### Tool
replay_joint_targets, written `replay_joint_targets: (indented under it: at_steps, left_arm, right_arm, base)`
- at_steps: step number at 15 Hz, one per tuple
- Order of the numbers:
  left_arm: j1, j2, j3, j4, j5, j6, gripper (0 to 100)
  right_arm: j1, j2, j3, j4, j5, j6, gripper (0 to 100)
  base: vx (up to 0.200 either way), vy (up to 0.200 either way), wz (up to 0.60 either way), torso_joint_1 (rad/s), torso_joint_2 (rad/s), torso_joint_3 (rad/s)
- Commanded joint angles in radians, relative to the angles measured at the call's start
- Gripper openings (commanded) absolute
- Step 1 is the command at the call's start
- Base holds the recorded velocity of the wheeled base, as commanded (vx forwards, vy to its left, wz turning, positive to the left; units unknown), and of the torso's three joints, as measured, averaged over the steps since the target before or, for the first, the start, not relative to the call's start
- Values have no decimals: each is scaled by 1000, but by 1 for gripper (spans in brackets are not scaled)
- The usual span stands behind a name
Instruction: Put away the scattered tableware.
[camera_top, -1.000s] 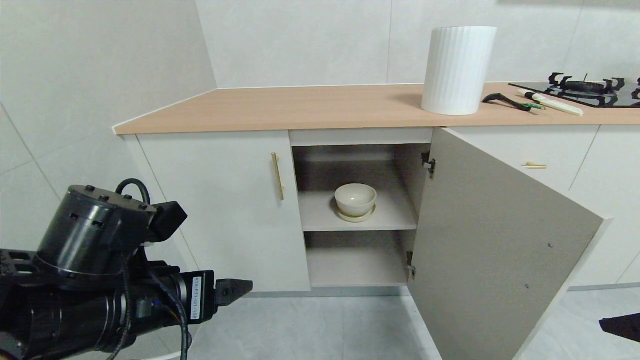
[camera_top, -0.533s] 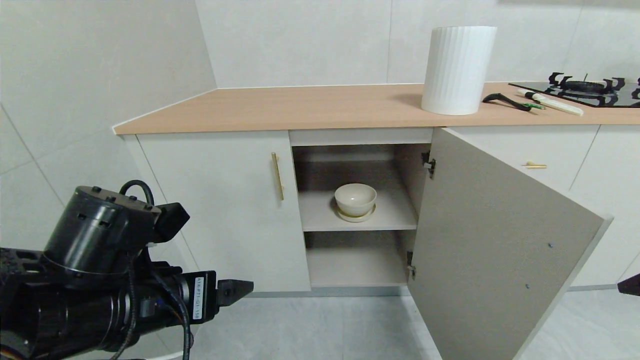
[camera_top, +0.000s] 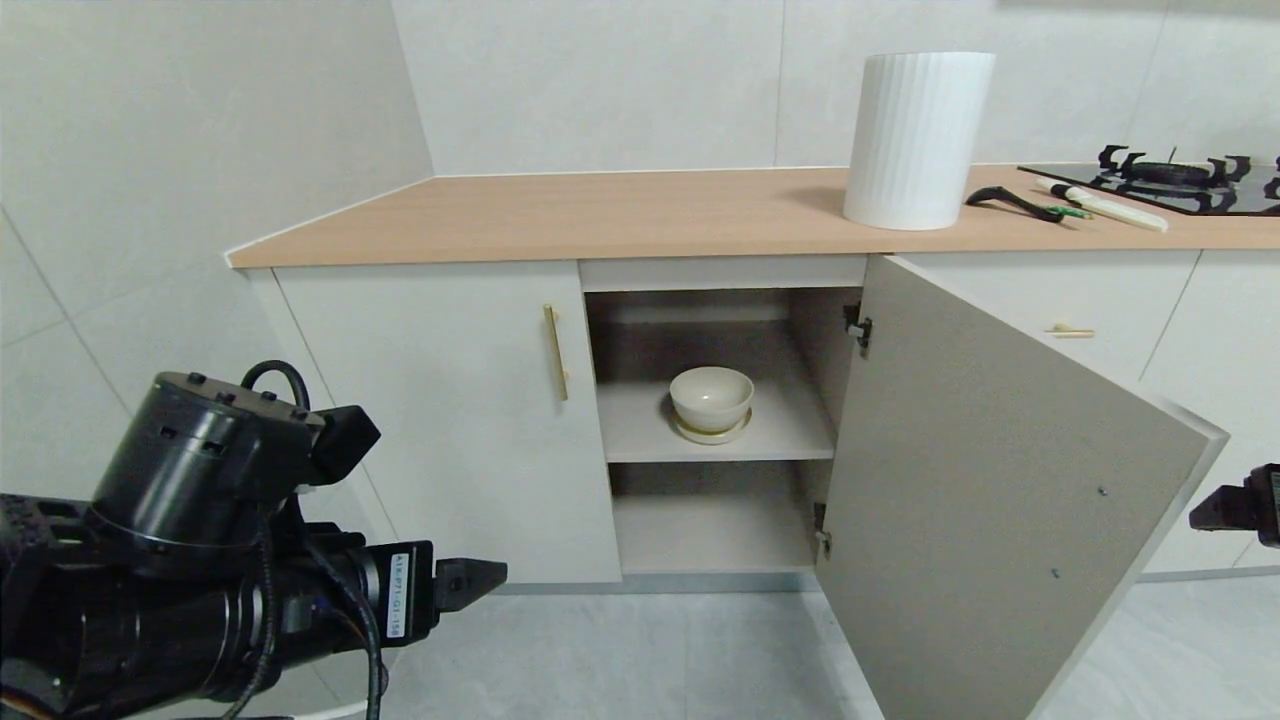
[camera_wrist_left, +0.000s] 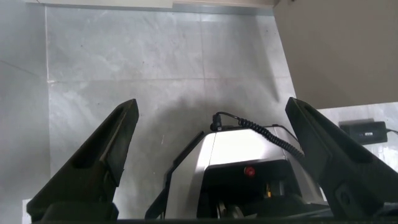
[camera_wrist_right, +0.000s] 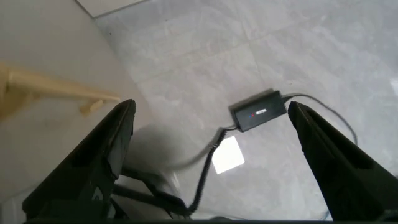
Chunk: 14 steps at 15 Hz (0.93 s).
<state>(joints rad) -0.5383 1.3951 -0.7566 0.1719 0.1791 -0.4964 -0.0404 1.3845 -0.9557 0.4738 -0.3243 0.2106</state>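
Worktop (camera_top: 600, 215) over open cabinet (camera_top: 700, 335); bowl (camera_top: 711, 397) on saucer (camera_top: 712, 436), upper shelf (camera_top: 640, 430); left gripper (camera_wrist_left: 211, 106) spread, low left; right gripper (camera_wrist_right: 211, 106) spread, right of door (camera_top: 980, 480).

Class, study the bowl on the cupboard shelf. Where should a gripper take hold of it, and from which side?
Probably the front rim of the bowl, one finger inside, entering through the open front: it stands upright, and the cupboard roofs it over.

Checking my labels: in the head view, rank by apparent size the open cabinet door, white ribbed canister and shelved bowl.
1. open cabinet door, helped by being nearest the camera
2. white ribbed canister
3. bowl
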Motion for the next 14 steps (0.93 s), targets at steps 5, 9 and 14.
replay_joint_targets:
  at_steps: [5, 9, 14]
  left_arm:
    - [0, 4, 0, 0, 0, -1, 100]
    - [0, 4, 0, 0, -1, -1, 100]
    - [0, 1, -1, 0, -1, -1, 100]
  right_arm:
    - [28, 134, 14, -67, 40, 73, 100]
    - [111, 146, 31, -67, 40, 121, 100]
    - [258, 157, 86, -135, 39, 170, 100]
  base:
    - [0, 0, 0, 0, 0, 0]
    - [0, 0, 0, 0, 0, 0]
    - [0, 0, 0, 0, 0, 0]
